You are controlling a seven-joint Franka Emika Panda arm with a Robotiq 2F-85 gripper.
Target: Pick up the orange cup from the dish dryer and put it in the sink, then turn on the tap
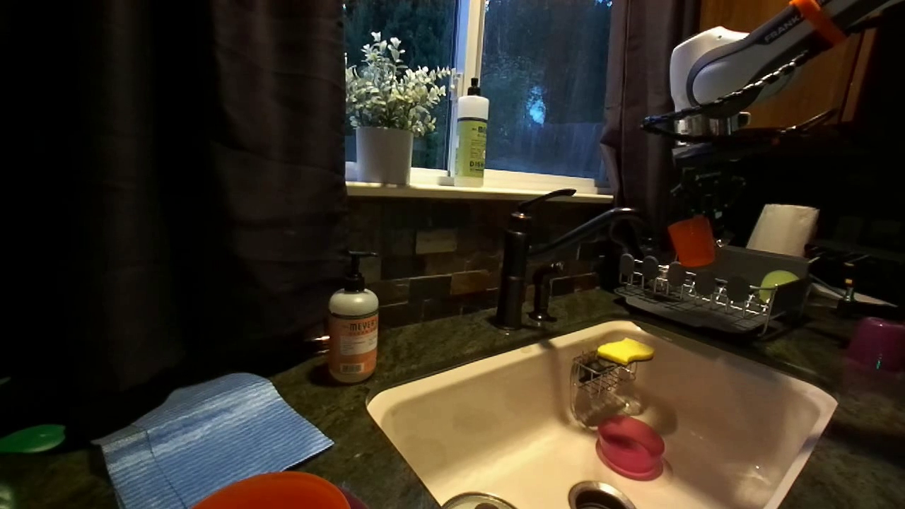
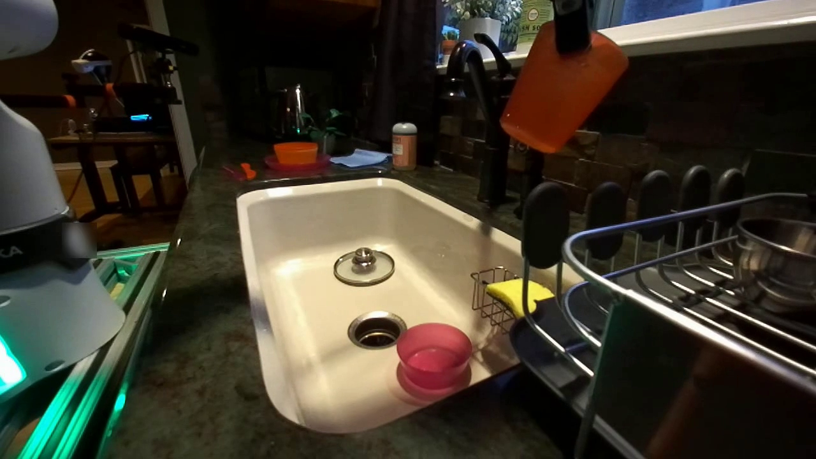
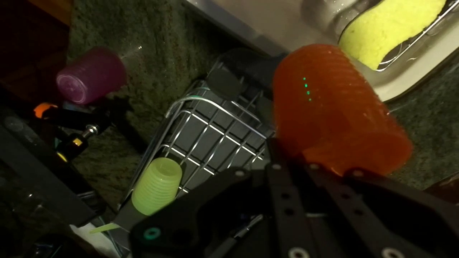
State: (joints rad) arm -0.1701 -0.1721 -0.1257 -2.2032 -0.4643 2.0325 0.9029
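My gripper (image 3: 287, 150) is shut on the orange cup (image 3: 330, 96), pinching its wall at the rim. In both exterior views the cup (image 1: 693, 242) (image 2: 558, 95) hangs tilted in the air above the dish dryer (image 1: 707, 307). The dark gripper (image 2: 572, 32) is above it. The dryer's wire rack (image 3: 211, 136) shows below the cup in the wrist view. The cream-white sink (image 1: 488, 413) (image 2: 287, 236) lies beside the dryer. The dark tap (image 1: 514, 272) (image 2: 492, 150) stands behind the sink, its spout reaching forward and its lever on top.
A pink bowl (image 2: 435, 357), glass lid (image 2: 363, 271) and caddy with a yellow sponge (image 1: 626, 350) are in the sink. A green cup (image 3: 157, 186) and steel pot (image 2: 778, 261) are in the dryer. A purple cup (image 3: 91, 75) and soap bottle (image 1: 353, 336) stand on the counter.
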